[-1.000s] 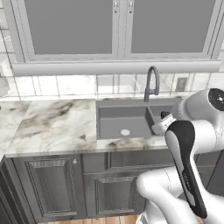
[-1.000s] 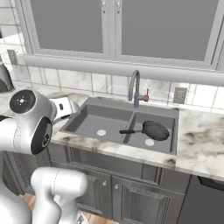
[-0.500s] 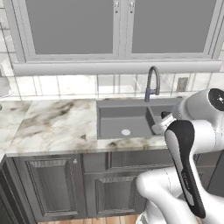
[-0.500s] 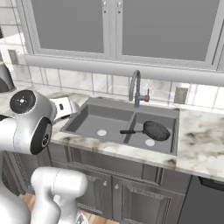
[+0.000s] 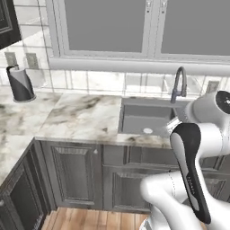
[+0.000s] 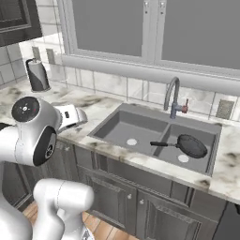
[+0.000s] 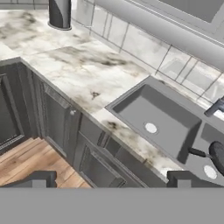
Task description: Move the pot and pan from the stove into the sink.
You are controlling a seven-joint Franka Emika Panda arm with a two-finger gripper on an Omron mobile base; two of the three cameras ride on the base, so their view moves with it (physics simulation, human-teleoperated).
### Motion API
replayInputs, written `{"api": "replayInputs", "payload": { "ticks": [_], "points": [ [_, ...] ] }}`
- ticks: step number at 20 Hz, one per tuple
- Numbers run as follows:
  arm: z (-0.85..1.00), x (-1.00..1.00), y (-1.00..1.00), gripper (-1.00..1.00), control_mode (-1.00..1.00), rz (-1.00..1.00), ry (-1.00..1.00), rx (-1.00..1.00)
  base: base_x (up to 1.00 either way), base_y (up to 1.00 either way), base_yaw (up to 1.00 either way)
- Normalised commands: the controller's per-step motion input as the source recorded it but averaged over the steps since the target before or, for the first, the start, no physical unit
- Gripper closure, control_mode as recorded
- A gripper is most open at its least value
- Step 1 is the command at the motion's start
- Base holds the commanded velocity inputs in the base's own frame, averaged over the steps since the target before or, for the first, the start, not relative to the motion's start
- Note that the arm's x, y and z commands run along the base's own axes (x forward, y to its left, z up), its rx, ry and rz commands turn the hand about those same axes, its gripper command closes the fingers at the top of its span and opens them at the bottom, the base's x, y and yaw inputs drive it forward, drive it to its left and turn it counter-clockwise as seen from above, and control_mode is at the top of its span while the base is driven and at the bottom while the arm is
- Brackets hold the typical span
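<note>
Pan (image 6: 191,146) in sink's (image 6: 117,120) rt basin, handle twd divider, lft basin bare — tool (image 7: 111,179) released, holding nothing

Glossy white rounded arm (image 5: 197,134) (black joint caps, black forearm panel).

Whole view slides left of the sink (image 6: 159,136) now, so the base is moving. A dark canister (image 5: 20,84) comes into view, well left of it.

— How many pans?
— One pan (image 6: 191,145), lying in one sink (image 6: 117,123) with two basins.
— Faucets?
— One faucet (image 6: 173,96). One dark canister (image 6: 37,75) on the counter (image 6: 101,108), three wall outlets (image 5: 31,60).
</note>
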Motion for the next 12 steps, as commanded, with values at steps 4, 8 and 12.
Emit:
{"api": "replayInputs", "payload": {
  "ticks": [4,8,12],
  "points": [
    [0.0,0.0,0.0,-1.0,1.0,0.0,0.0,0.0,-0.22,0.17,0.4],
    [0.0,0.0,0.0,-1.0,1.0,0.0,0.0,0.0,-0.19,0.14,0.41],
    [0.0,0.0,0.0,-1.0,1.0,0.0,0.0,0.0,-0.18,0.07,0.42]
  ]
}}
